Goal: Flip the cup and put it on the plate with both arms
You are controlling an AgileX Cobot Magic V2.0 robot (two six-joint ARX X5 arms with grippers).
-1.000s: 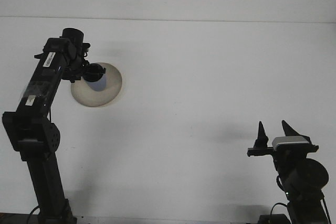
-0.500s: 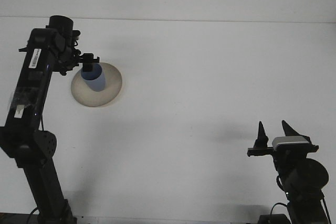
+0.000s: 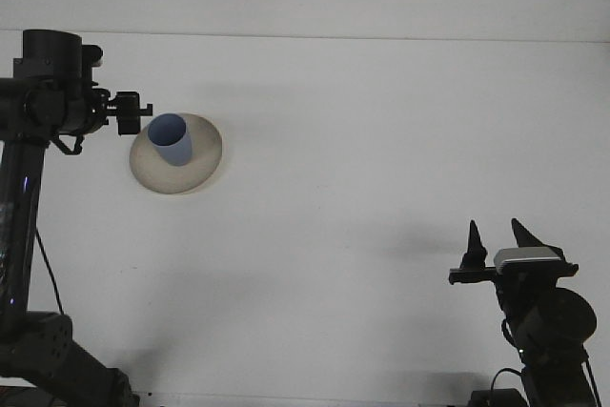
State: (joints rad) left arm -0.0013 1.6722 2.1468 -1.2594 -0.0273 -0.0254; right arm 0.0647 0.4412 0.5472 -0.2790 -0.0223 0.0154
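Since half a second ago the left arm swings out leftward, off the cup. Near: right hand (image 3: 494, 240) parked low at the bench (image 3: 381, 140) edge, fingers spread, idle, well apart from the work. Farther: blue cup (image 3: 172, 139) stands on the tan plate (image 3: 202, 167), released, mouth apparently up. Left hand (image 3: 133, 113) is rising, well above the plate, clear of the cup; finger state cannot be told. Placement looks done.
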